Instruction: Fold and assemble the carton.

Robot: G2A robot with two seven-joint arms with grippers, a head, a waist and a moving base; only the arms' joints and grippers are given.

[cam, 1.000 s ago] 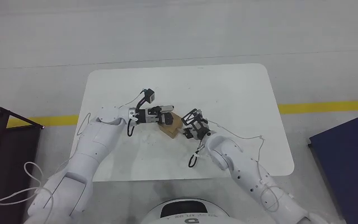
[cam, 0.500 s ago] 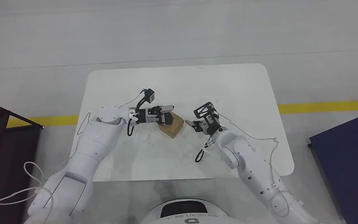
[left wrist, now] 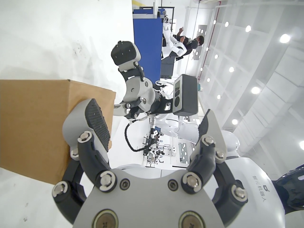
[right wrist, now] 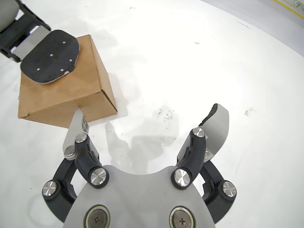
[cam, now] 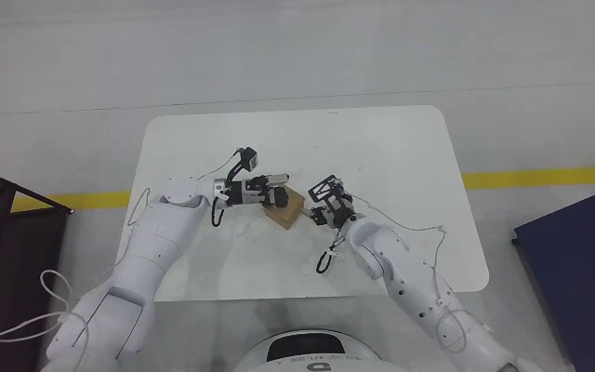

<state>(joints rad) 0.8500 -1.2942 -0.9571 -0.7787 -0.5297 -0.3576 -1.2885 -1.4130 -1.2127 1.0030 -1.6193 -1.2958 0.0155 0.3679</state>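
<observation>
A small brown carton (cam: 286, 210) stands closed near the middle of the white table (cam: 390, 149). My left gripper (cam: 276, 190) is open, and one pad (left wrist: 97, 122) lies flat on the carton's (left wrist: 35, 124) top face while the other finger hangs free. My right gripper (cam: 322, 198) is open just to the carton's right. In the right wrist view one finger (right wrist: 76, 122) of my right gripper (right wrist: 147, 119) touches the lower edge of the carton's (right wrist: 61, 93) side, and the left pad (right wrist: 49, 56) presses on top.
The table's far half and right side are bare white surface with faint scuff marks (right wrist: 166, 115). A yellow floor line (cam: 530, 177) runs past the table. A dark frame (cam: 28, 242) stands on the floor at left, a blue object (cam: 558, 270) at right.
My right gripper swung away to the right of the carton, then came back against its side. The left gripper and the carton have stayed put.
</observation>
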